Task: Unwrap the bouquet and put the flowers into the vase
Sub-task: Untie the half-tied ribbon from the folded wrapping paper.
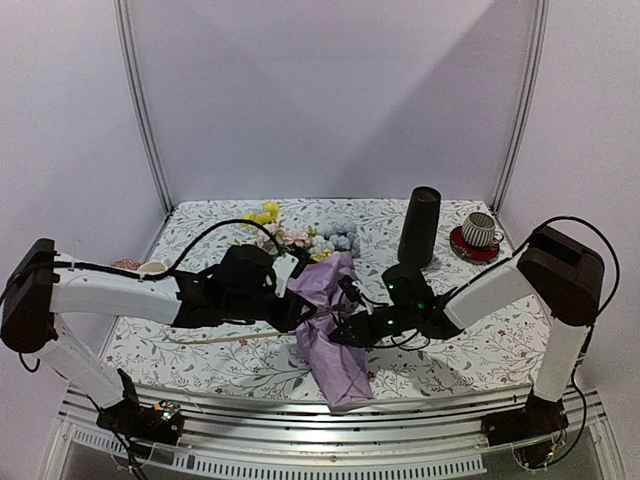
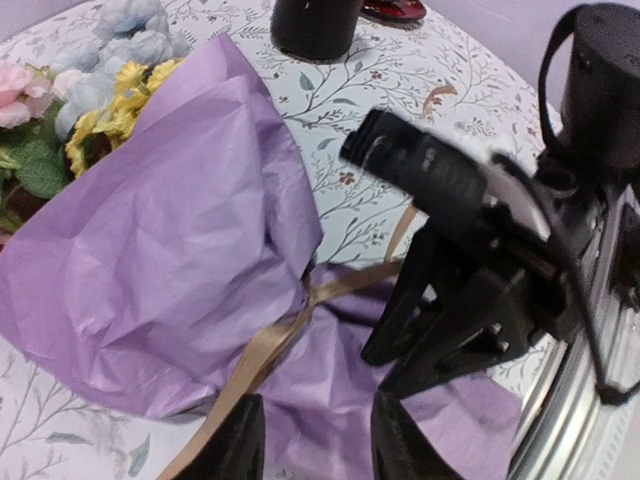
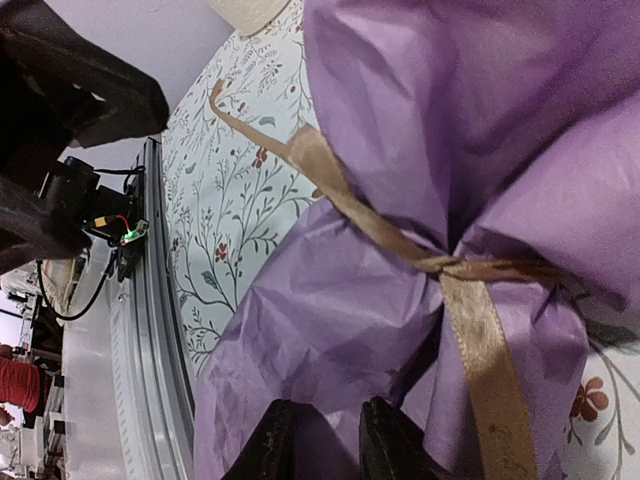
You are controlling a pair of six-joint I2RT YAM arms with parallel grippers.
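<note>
Soft, even light (a diagonal shadow crosses the back wall (image 1: 330,100)), wrist views slightly blurred.

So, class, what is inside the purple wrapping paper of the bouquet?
Poking out of the wrapping paper's open end are yellow, pink and pale blue flowers with green leaves. Their stems cannot be seen: the paper covers them, tied round with a tan ribbon.

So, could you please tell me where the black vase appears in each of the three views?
Top external: the vase stands right of centre at the back, beside the red saucer.
Left wrist: only its lower part, at the top edge.
Right wrist: not in view.
Shared landmark: the purple wrapping paper.
</note>
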